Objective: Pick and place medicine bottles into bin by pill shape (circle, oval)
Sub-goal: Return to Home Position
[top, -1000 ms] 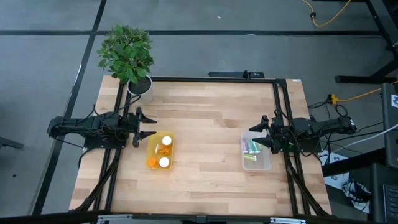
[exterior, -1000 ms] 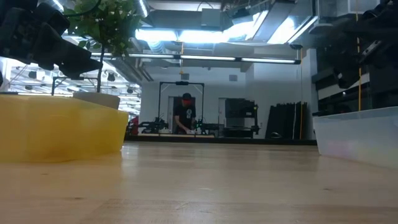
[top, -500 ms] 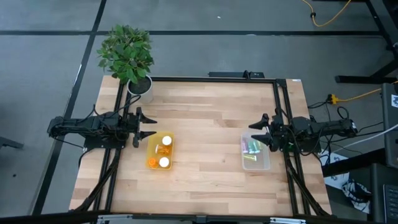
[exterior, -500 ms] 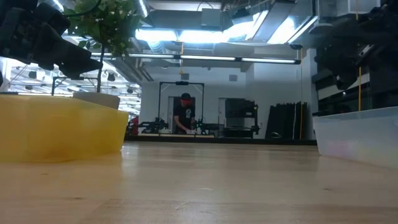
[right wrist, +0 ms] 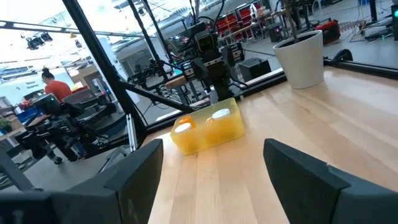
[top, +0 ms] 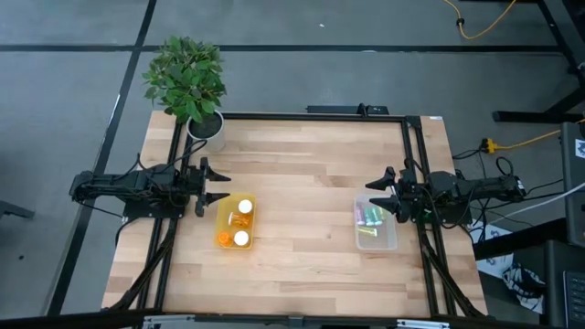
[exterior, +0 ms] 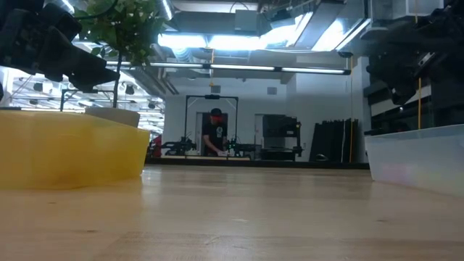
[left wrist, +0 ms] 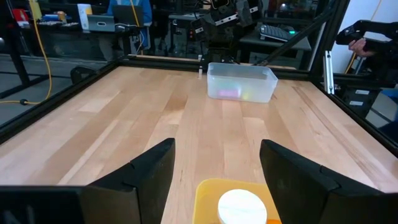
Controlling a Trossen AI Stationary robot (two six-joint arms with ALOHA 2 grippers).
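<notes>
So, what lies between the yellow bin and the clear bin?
Only bare table, from yellow bin to clear bin; the high view shows it.

Slight shift of right gripper (top: 377, 196).
Nudged at clear bin (top: 388, 239) edge since a second ago; bulkier in low view's upper right.

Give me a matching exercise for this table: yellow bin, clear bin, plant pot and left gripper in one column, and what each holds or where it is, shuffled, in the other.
Column one
1. yellow bin
2. clear bin
3. plant pot
4. left gripper

Column two
A. at a corner of the table, on the left arm's side
B. holds pastel vials
C. open, beside the yellow bin
D. holds orange bottles

Pairs: 1-D, 2-B, 3-A, 4-C
</notes>
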